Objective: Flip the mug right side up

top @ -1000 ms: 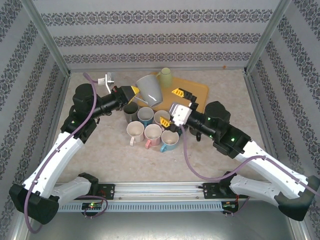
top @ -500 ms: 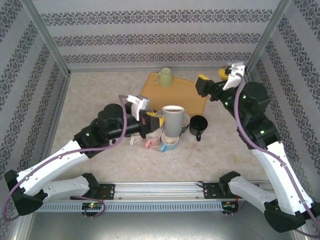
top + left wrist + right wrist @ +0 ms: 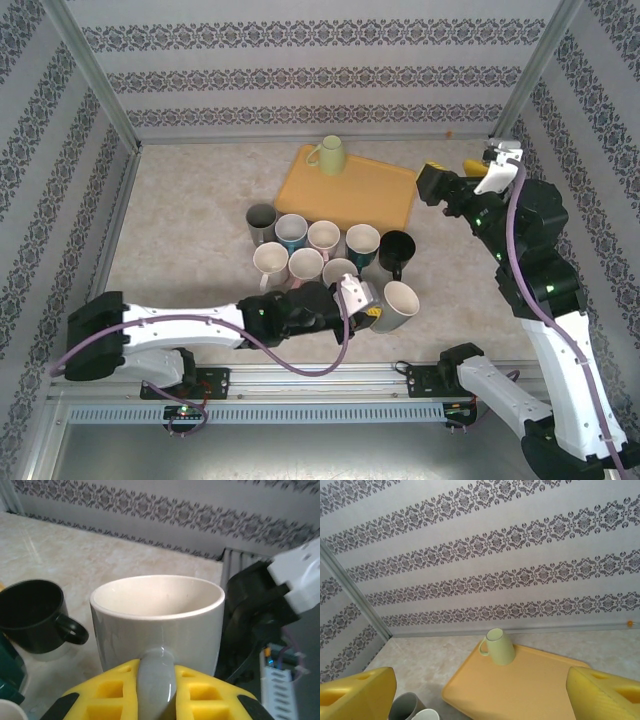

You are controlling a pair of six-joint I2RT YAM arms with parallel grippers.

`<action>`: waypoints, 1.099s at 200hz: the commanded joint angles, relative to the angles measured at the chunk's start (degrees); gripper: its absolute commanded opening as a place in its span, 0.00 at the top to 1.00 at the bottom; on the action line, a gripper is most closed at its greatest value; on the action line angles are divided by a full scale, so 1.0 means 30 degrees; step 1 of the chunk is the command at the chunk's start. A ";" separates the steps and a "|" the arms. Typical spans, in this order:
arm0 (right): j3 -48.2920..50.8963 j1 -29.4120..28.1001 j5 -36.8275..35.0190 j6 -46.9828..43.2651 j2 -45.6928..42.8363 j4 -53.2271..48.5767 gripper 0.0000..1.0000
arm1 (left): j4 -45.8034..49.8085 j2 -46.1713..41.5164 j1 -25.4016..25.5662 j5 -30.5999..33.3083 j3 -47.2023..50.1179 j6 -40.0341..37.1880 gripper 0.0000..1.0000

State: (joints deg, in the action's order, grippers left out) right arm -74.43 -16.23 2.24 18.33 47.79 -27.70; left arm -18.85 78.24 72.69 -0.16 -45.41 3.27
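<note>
ten mugs, one tray, two hands. one pale green mug point(image 3: 328, 155) sits on the far corner of the flat orange tray point(image 3: 390, 195). a group of eight mugs point(image 3: 305, 265) stands on the bench point(image 3: 180, 220) in front of it. the tenth, the grey mug point(image 3: 402, 302), is upright with its mouth up. it is near the front edge of the bench, just in front of the black mug point(image 3: 397, 249). it is a glossy, tapered mug with a pale, empty interior. the left hand point(image 3: 372, 316) is clamped tight on its handle point(image 3: 156, 675), yellow pads point(image 3: 202, 692) either side. the right hand point(image 3: 436, 182) hangs raised by the tray's right end, jaws wide apart, holding nothing. the bench surface is mottled beige.
</note>
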 commanded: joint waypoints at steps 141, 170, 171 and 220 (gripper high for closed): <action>0.2238 0.0165 0.1245 0.0124 -0.0754 0.0387 0.08 | -1.6659 0.6895 0.0203 0.6044 0.4001 0.0092 1.00; 0.2448 0.0149 0.1241 -0.0022 -0.0885 0.0531 0.08 | -1.7034 0.7472 0.0279 0.6771 0.4209 0.0238 1.00; 0.2438 0.0157 0.1243 -0.0018 -0.0878 0.0532 0.08 | -1.7065 0.7484 0.0286 0.6811 0.4223 0.0234 1.00; 0.2765 0.0178 0.1210 -0.0102 -0.0988 0.0621 0.07 | -1.7140 0.8223 0.0377 0.7270 0.4233 0.0401 1.00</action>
State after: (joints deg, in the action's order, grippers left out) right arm -66.89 -16.23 5.45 18.72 45.87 -27.42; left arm -62.43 102.67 72.82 19.00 -32.47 3.07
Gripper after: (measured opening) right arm 0.925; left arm 0.154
